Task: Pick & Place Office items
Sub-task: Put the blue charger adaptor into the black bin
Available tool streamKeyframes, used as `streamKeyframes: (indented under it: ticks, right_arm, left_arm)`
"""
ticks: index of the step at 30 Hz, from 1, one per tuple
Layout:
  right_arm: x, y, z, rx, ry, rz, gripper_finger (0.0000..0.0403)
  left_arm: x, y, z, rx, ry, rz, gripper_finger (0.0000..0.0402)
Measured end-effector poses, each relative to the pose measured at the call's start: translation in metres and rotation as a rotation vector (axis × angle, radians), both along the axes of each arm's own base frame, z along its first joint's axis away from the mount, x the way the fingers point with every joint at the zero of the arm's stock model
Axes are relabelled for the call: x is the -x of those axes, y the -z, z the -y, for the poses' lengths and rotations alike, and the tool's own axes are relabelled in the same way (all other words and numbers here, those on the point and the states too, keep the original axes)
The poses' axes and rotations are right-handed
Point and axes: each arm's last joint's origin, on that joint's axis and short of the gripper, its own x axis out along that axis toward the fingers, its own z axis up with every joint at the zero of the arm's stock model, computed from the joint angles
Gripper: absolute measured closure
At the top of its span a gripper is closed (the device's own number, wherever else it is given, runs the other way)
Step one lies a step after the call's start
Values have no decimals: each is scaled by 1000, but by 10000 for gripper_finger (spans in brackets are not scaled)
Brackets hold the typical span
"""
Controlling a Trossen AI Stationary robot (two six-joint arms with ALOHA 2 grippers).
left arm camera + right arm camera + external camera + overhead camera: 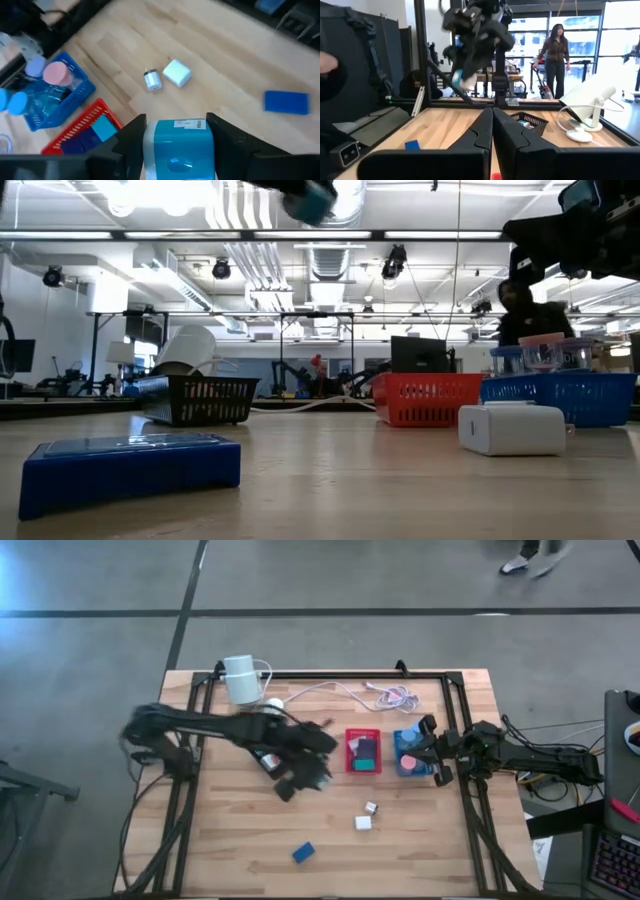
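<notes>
Nearest the low camera, a flat blue block (pixel 130 468) lies alone on the surface (pixel 420 850), with a white cube (pixel 512 428) and a small silver-capped cylinder (pixel 152 80) just beside each other farther in. These loose pieces look like the ones not yet sorted. Beyond them stand the trays: the black tray (pixel 195 400), the red tray (pixel 363 751) already holding dark and teal pieces, and the blue tray (pixel 410 752) with pink and pale blue round pieces inside.

The left claw (pixel 175 137) hangs in the air above the surface, near the red tray, its fingers partly spread and clamped on either side of a teal block (pixel 179 147) with a white label. The block sits square between the fingers, so it likely is being carried toward a tray rather than just lifted. The left arm reaches out from the surface's left edge, bent at the elbow.

The right claw (pixel 492 131) waits by the blue tray at the right edge, fingers pressed fully together, empty. Farthest back, a white cylinder (pixel 240 678) with its cable stands at the rear edge.
</notes>
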Motion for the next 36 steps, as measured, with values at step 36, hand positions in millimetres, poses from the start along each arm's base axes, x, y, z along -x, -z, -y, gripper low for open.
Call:
streamKeyframes:
  ticks: [36]
  right_arm:
    - [0, -2, 1, 45, 41, 25, 394]
  left_arm:
    - [268, 97, -41, 499, -692, 935, 220]
